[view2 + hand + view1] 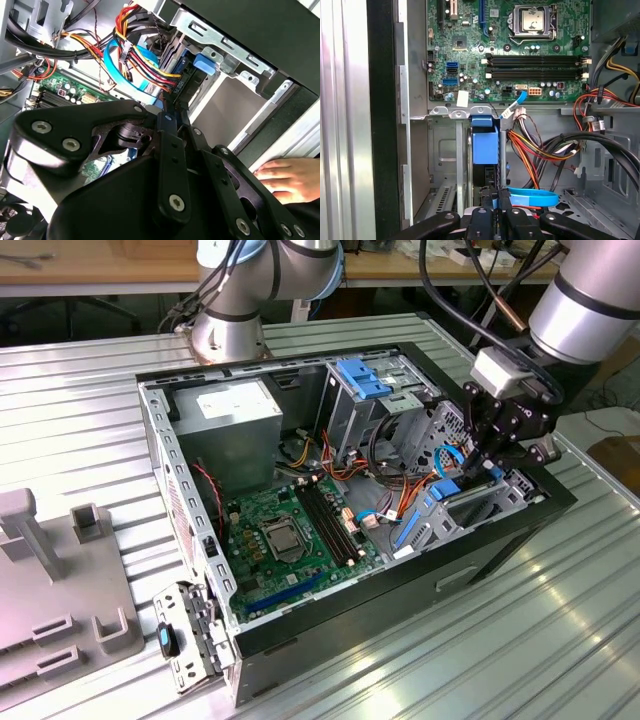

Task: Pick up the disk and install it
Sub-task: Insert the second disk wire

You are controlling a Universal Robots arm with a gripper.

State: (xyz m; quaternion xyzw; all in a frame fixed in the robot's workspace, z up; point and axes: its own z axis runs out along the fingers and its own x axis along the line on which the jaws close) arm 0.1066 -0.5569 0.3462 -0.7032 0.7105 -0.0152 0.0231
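First wrist view — claw (496,202) clenched on the disk (485,145), its dark body mostly hidden in the bay.

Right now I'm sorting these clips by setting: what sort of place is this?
Probably a robotics lab or test bench for computer assembly. An open desktop computer case lies on a ribbed metal table, its motherboard exposed, the gripper reaches into its drive bay, and wooden workbenches stand behind.

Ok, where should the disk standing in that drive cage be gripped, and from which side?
Probably by its exposed thin edge, pinched across the flat faces, coming in from the case's open side. The disk stands on edge in the drive cage, whose metal walls flank its faces.
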